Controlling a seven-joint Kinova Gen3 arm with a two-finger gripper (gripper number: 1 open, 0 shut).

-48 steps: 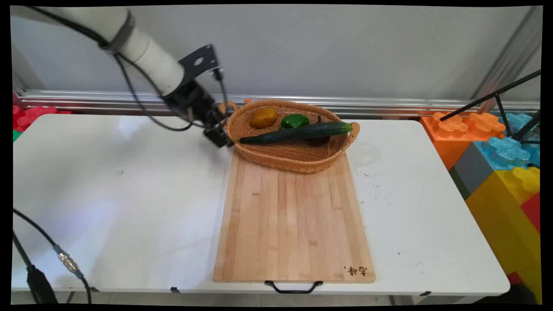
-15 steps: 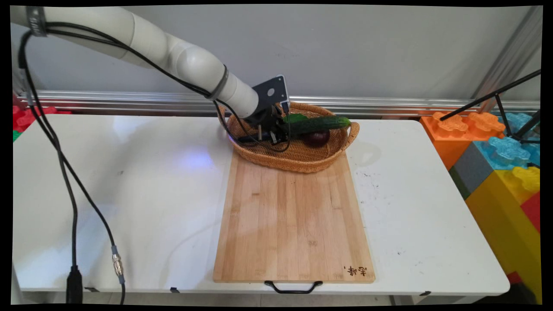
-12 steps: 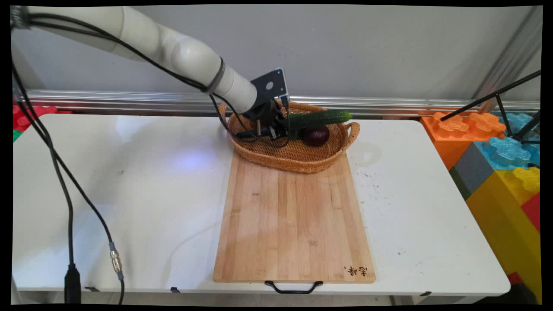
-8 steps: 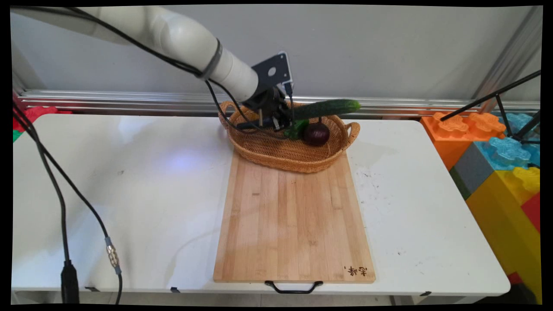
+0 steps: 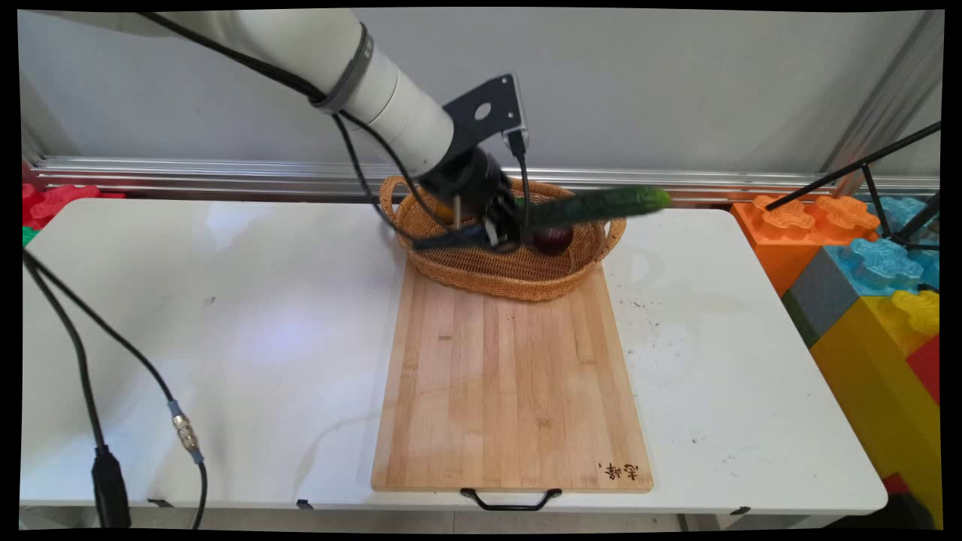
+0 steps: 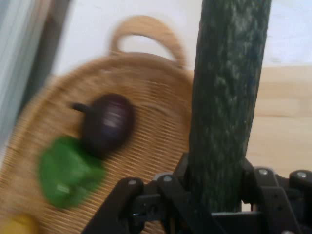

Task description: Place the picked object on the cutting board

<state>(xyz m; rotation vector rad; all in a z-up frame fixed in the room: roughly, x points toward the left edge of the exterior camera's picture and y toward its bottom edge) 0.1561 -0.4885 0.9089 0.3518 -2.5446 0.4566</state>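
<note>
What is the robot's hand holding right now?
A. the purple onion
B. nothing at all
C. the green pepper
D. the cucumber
D: the end effector is clamped round the cucumber, which hangs in the air above the basket, while the onion and the pepper lie in it.

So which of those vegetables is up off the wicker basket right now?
The long dark green cucumber: the black gripper holds it clear above the basket, while the round purple onion, green pepper and yellow one lie inside.
</note>
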